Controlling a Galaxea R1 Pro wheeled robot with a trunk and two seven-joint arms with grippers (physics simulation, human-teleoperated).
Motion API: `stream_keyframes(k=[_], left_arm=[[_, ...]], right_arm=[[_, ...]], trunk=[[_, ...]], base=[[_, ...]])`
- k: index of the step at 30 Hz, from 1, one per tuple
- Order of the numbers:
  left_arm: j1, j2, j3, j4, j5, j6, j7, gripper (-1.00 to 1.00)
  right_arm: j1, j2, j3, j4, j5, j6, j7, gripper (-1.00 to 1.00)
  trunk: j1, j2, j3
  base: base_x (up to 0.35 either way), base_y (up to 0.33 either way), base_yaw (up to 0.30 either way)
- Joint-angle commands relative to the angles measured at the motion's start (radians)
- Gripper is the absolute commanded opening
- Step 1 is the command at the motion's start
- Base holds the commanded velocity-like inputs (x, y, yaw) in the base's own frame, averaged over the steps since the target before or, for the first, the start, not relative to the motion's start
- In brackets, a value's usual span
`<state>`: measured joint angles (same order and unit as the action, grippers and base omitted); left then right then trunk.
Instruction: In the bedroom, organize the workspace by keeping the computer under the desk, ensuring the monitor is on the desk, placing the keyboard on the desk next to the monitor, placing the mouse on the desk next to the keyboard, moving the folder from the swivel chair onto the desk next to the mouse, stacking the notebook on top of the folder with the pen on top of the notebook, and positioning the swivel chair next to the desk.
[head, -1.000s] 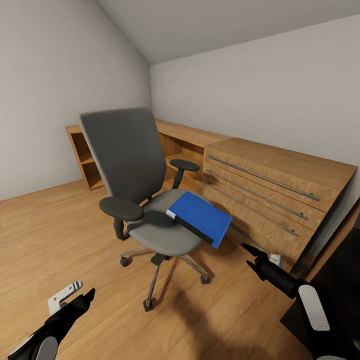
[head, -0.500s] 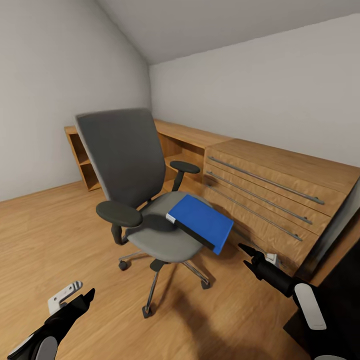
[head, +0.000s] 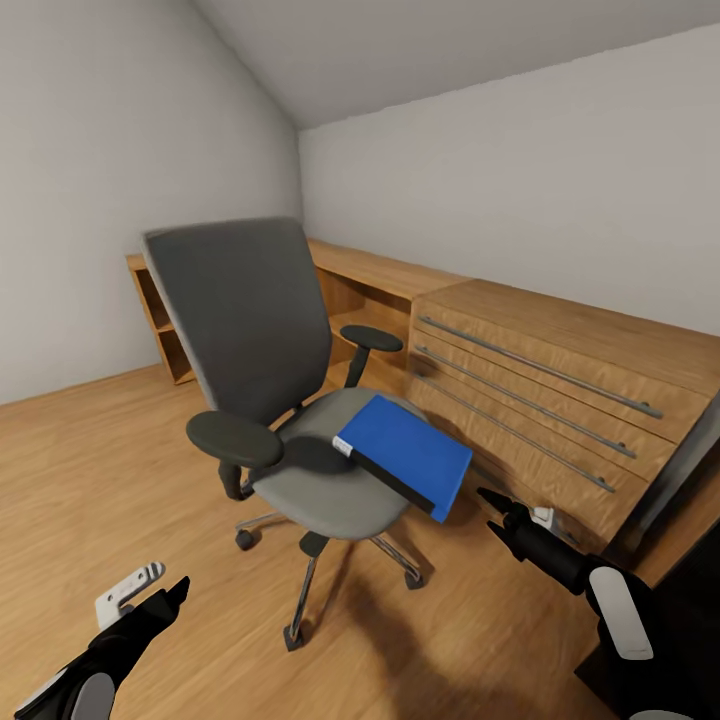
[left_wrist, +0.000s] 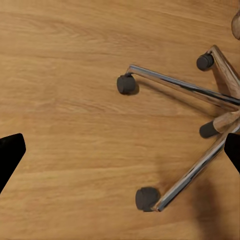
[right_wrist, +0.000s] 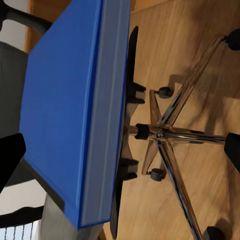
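We have rolled a little closer: the chair (head: 290, 400) looms larger, so the folder (head: 405, 455) on its seat is nearly in reach. It lies at ten o'clock from our right gripper (head: 497, 508), whose jaws gape empty; the left gripper (head: 172, 592) is likewise open, low.

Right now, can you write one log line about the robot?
folder: on swivel chair seat | left gripper: open, empty | right gripper: open, near folder
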<state>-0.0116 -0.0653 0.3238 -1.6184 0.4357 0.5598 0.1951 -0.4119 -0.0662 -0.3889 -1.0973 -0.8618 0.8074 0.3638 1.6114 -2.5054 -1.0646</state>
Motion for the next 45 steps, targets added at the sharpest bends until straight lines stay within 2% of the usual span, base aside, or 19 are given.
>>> stream_keyframes(k=[1, 9, 21, 26, 45], left_arm=[[-0.001, -0.001, 0.001, -0.001, 0.011, 0.005, 0.007, 1.00], [-0.001, -0.001, 0.003, -0.002, 0.010, 0.004, 0.007, 1.00], [-0.001, -0.001, 0.017, -0.002, 0.013, 0.005, 0.009, 1.00], [-0.001, -0.002, 0.021, -0.002, 0.014, 0.004, 0.009, 1.00], [-0.001, -0.001, 0.030, -0.001, 0.014, 0.003, 0.009, 1.00]], right_arm=[[-0.001, 0.000, -0.002, 0.000, 0.003, 0.006, 0.004, 1.00], [-0.001, 0.000, -0.002, 0.002, 0.003, 0.006, 0.004, 1.00], [-0.001, 0.000, -0.002, 0.004, 0.001, 0.006, 0.003, 1.00], [-0.001, 0.000, -0.002, 0.004, 0.001, 0.006, 0.003, 1.00], [-0.001, 0.002, 0.001, 0.005, 0.002, 0.006, 0.003, 1.00]], trunk=[[0.000, 0.000, -0.001], [0.000, 0.000, -0.001], [0.000, 0.000, -0.001], [0.002, -0.002, -0.020], [0.002, -0.002, -0.020]], base=[[0.067, 0.002, 0.000], [0.172, 0.001, 0.000], [0.025, 0.000, 0.000], [0.001, 0.000, 0.000], [0.076, 0.048, 0.000]])
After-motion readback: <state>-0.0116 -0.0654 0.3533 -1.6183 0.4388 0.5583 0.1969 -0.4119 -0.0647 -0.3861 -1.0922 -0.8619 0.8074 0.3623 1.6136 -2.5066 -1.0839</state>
